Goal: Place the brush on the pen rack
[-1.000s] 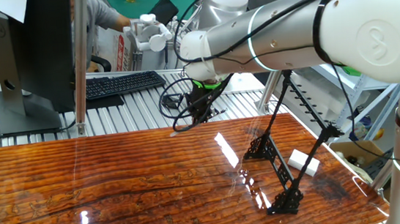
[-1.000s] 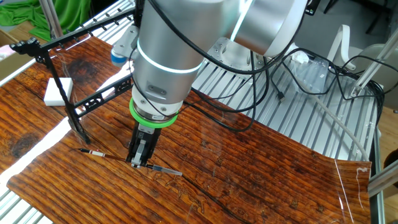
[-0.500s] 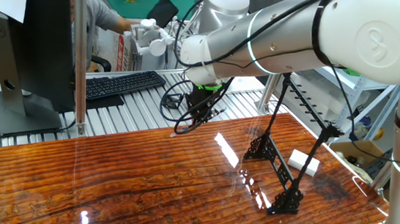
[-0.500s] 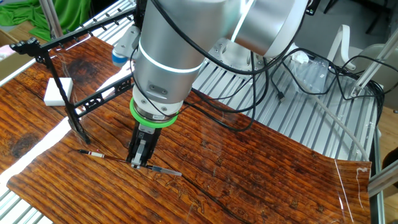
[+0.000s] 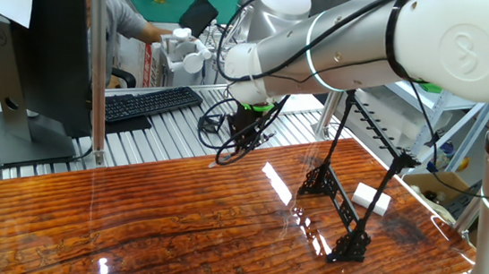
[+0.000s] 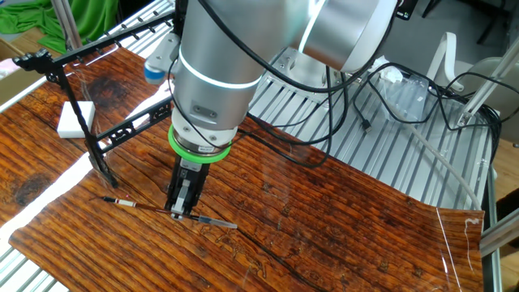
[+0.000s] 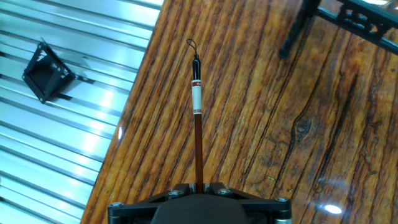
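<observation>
My hand is clenched on the brush, pinching it near the middle of its length, well above the wooden desk. In the hand view the brush runs straight up the frame from between my fingers, its pale band toward the far tip. I judge it very light and stiff but so thin that it could pivot or slip in a loose pinch, so a hold near the middle is the one to keep. The pen rack stands at the left of the other fixed view, apart from the brush. Against the earlier frames, almost nothing differs: hand and brush sit where they were.
</observation>
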